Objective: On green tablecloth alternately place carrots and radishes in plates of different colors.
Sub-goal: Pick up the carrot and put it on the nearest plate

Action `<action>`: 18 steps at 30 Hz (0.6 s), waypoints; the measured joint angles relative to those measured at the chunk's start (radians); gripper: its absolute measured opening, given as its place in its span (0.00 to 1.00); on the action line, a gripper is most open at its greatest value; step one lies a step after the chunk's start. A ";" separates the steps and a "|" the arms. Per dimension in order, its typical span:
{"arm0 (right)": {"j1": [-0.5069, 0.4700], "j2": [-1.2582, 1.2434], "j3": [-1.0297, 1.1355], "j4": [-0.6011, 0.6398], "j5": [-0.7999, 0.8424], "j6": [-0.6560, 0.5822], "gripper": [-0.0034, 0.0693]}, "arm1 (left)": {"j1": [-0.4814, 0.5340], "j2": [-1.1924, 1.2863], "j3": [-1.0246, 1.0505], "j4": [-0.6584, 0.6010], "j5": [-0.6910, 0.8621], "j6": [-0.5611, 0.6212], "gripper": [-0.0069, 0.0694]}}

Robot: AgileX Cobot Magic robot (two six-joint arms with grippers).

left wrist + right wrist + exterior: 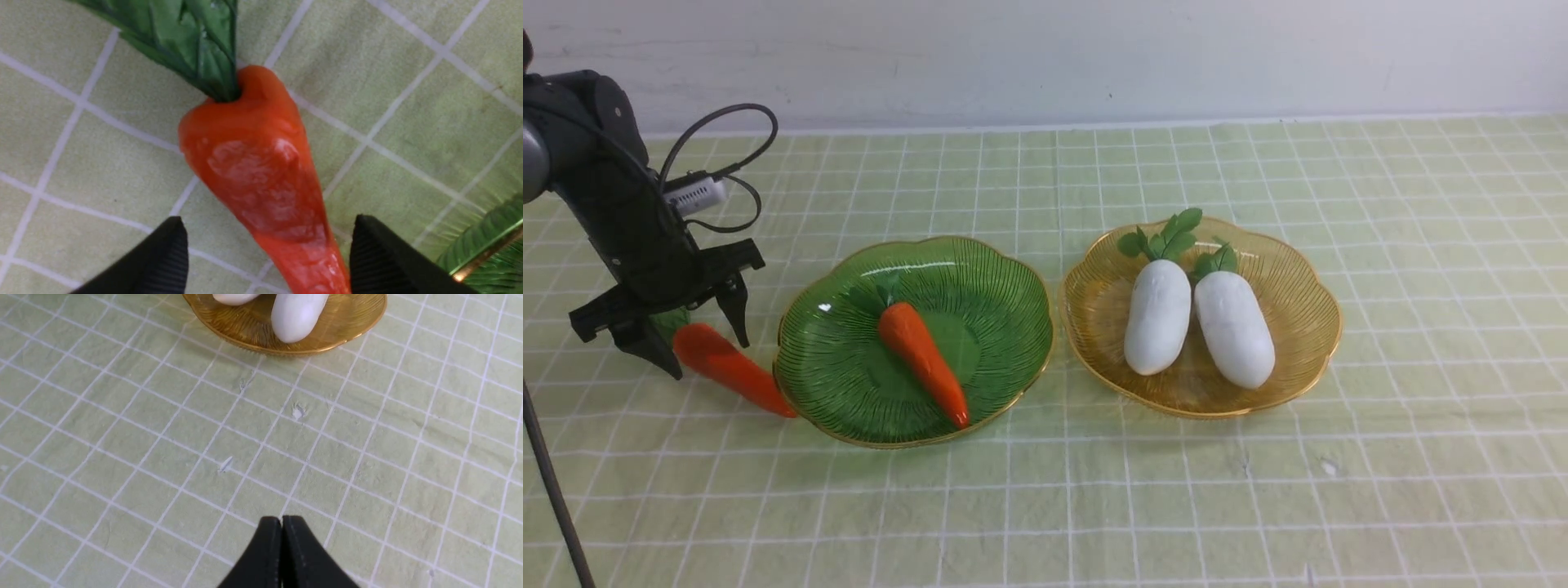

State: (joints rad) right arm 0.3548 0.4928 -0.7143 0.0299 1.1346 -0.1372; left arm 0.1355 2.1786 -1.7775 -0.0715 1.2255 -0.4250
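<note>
Orange and glossy, the second carrot lies on the green tablecloth, tip at the green plate rim, outside it; my left tool straddles it, jaws apart, gripping nothing; the first carrot lies in that plate; the radishes share the amber plate; my right tool is closed, empty; one placement left, I judge.

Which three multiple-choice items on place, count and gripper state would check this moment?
1. How many radishes lie in the amber plate? A one; B two; C three.
2. Where is the carrot by the left gripper? A on the tablecloth beside the green plate; B in the green plate; C in the amber plate.
3. The left gripper's jaws are: A shut on the carrot; B shut on nothing; C open.
B: two lie side by side. A: it lies on the tablecloth outside the rim. C: gaps show either side of the carrot.
</note>
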 joint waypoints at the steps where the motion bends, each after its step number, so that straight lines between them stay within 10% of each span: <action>1: 0.000 0.000 0.009 0.000 -0.006 0.000 0.03 | 0.000 0.000 0.000 0.000 -0.001 -0.001 0.72; 18: 0.000 0.001 0.029 0.009 -0.068 0.000 0.03 | -0.008 0.072 0.000 -0.017 -0.005 0.015 0.60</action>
State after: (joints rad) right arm 0.3548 0.4934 -0.6853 0.0385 1.0665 -0.1372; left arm 0.1280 2.2503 -1.7775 -0.0887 1.2207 -0.4103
